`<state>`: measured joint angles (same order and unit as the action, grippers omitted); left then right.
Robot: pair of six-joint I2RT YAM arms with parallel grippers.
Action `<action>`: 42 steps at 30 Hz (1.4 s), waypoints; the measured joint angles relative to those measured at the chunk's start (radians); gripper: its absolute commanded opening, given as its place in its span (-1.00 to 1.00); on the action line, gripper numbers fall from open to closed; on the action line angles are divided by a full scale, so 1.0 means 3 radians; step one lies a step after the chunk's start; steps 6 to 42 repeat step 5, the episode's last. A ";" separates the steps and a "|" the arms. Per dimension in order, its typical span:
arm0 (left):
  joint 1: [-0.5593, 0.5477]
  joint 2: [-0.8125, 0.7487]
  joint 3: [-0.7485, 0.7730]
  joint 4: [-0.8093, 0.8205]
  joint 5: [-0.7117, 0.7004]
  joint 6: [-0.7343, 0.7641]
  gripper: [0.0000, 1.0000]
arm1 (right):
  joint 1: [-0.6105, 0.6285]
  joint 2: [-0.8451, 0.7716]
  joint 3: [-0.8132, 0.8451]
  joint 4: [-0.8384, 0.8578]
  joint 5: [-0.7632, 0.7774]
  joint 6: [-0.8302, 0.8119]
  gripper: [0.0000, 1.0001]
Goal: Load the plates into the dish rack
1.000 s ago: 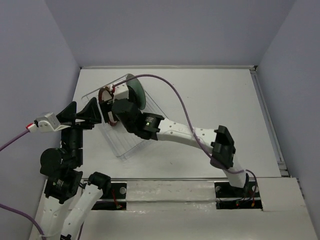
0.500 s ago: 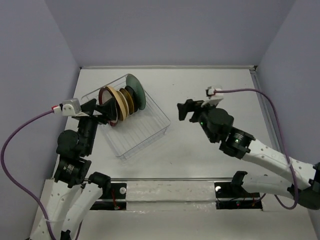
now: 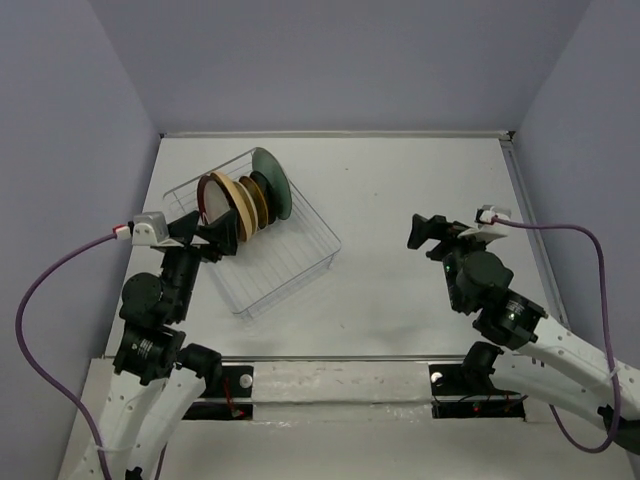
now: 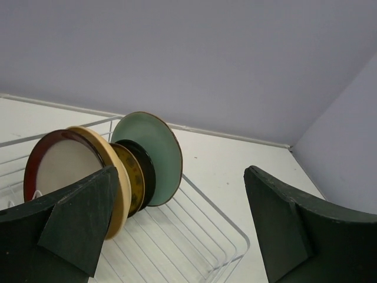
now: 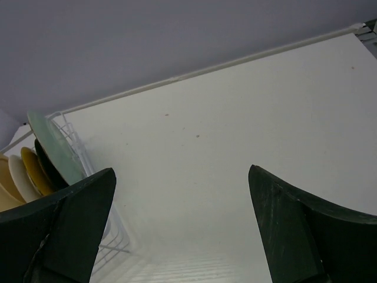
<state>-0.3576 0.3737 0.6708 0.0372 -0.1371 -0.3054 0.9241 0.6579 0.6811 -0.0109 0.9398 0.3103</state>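
The white wire dish rack [image 3: 290, 265] sits at the table's left, with several plates on edge in its far end. The mint-green plate [image 3: 273, 183] is furthest back and the red-rimmed beige plate [image 3: 211, 200] is nearest the left arm. Black, yellow patterned and orange-yellow plates stand between them. My left gripper [image 3: 203, 231] is open and empty, just beside the red-rimmed plate [image 4: 56, 168]. The left wrist view shows the green plate [image 4: 152, 154] and the rack floor [image 4: 194, 236]. My right gripper [image 3: 432, 232] is open and empty over bare table, right of the rack [image 5: 112, 242].
The white table [image 3: 420, 180] is walled by lilac panels at the back and sides. A raised rail [image 3: 535, 240] runs along the right edge. Purple cables trail from both wrists.
My right arm has pulled out of the rack and swung far right, its gripper empty. My left gripper has shifted slightly toward the rack's near-left corner. The plates stay standing in the rack.
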 measured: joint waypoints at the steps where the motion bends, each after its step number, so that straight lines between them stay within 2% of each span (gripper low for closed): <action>1: 0.0000 0.0000 -0.0018 0.0008 0.0011 0.0001 0.98 | 0.0000 -0.0013 -0.0013 0.0000 0.0027 0.0001 0.99; 42: 0.0000 -0.0001 -0.0036 0.0013 0.0070 0.0023 0.98 | 0.0000 -0.0090 -0.0023 0.0000 0.0074 0.0000 0.99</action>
